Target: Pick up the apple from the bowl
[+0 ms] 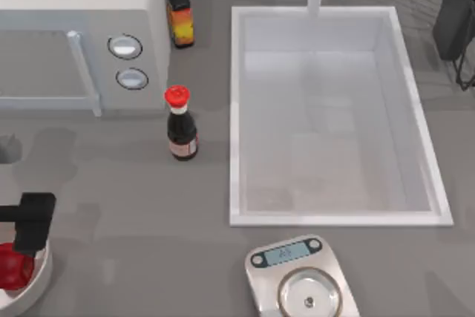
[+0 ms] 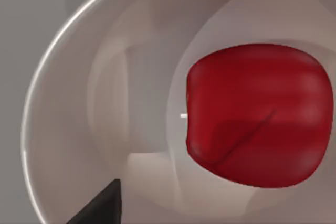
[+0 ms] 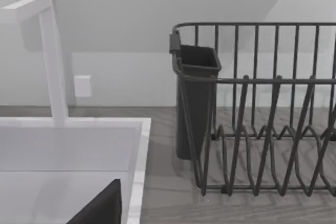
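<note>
The glossy red apple (image 1: 10, 269) lies inside the white bowl (image 1: 42, 278) at the table's front left corner. The bowl is cut off by the top view's edge. My left gripper (image 1: 30, 229) hangs just over the bowl, above and slightly right of the apple. In the left wrist view the apple (image 2: 257, 115) appears large and close, resting on the bowl's floor, with the thick rim (image 2: 48, 72) curving around it. My right arm (image 1: 454, 12) stays parked in front of the dish rack, out of the top view.
A dark bottle with a red cap (image 1: 180, 125) stands mid-table, and another bottle (image 1: 179, 14) stands behind it beside the microwave (image 1: 74, 50). The sink (image 1: 330, 116) takes up the middle right. A steel scale (image 1: 303, 281) sits at the front. A dish rack (image 3: 262, 108) stands at the back right.
</note>
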### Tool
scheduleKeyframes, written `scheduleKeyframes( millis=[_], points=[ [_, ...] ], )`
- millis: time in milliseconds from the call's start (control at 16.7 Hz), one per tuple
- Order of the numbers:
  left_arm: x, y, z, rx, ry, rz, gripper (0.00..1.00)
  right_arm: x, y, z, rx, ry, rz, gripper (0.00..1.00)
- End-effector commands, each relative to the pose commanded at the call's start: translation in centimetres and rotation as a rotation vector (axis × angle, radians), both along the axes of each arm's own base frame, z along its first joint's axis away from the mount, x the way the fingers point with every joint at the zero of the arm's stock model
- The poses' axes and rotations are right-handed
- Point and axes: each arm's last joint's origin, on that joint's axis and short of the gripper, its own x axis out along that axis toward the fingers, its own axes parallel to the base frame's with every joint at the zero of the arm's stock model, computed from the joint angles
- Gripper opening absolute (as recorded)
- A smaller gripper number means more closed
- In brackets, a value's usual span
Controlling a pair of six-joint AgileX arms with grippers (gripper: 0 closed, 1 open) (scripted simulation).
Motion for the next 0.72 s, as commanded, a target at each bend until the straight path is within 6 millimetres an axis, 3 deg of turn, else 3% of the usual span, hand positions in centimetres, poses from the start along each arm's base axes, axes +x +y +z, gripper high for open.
scheduleKeyframes(
  millis=[480, 720],
  points=[
    [0.4, -0.1, -8.2, -0.001, -0.021, -0.003, 1.00, 0.0, 0.0, 0.0, 0.000, 0.000, 0.000, 1.00],
    [-0.1, -0.1, -9.8, 0.000, -0.003, -0.004, 1.00, 0.0, 0.0, 0.0, 0.000, 0.000, 0.000, 1.00]
  ],
)
